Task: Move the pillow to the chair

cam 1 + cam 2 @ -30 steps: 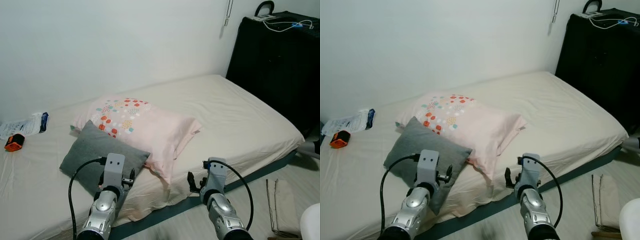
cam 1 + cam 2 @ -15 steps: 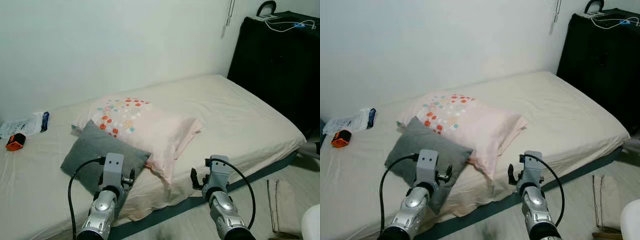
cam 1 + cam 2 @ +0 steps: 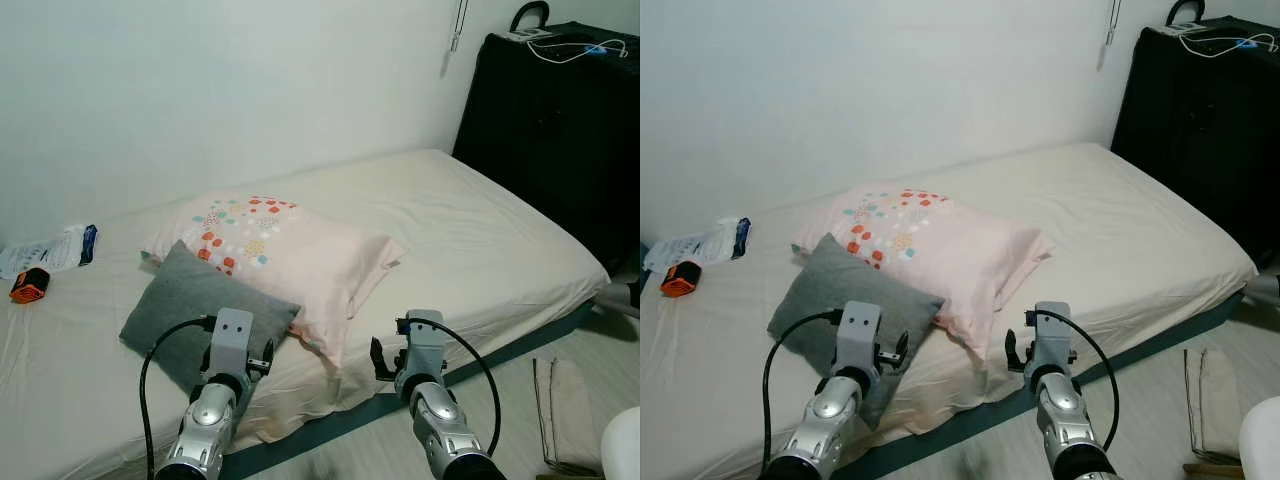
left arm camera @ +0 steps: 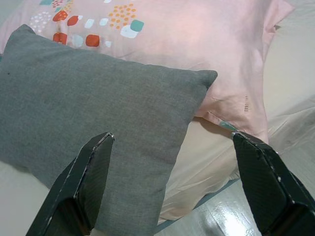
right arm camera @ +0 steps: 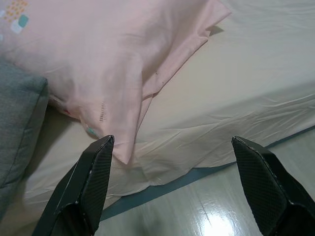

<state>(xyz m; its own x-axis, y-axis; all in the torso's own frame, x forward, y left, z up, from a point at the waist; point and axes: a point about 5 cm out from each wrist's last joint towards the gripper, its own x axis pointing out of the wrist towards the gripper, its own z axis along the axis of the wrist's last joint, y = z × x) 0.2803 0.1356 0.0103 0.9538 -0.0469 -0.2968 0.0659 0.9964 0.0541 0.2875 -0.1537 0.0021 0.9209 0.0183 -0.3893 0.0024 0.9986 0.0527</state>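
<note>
A pink pillow [image 3: 290, 250] with coloured squares lies on the bed, its near corner hanging towards the mattress edge. Leaning against its left side is a smaller grey pillow [image 3: 190, 305]. My left gripper [image 4: 171, 137] hovers open high up, well short of the grey pillow [image 4: 98, 103], holding nothing. My right gripper [image 5: 172, 141] is open too, over the bed's edge beside the pink pillow's [image 5: 108, 59] near corner, touching nothing. Both silver forearms rise from the bottom of the eye views, left arm [image 3: 225, 365] and right arm [image 3: 420, 365].
The cream mattress [image 3: 480, 240] runs along a white wall, with a teal base edge [image 3: 500, 350] facing me. A tall black case [image 3: 550, 120] stands at the right. An orange object [image 3: 27, 285] and a plastic packet [image 3: 50, 250] lie far left. Folded cloth [image 3: 575, 410] and a white rounded object [image 3: 625, 445] sit on the floor.
My right arm has drifted slightly left, closer to the pink pillow's corner. The left arm and both pillows stay put.
</note>
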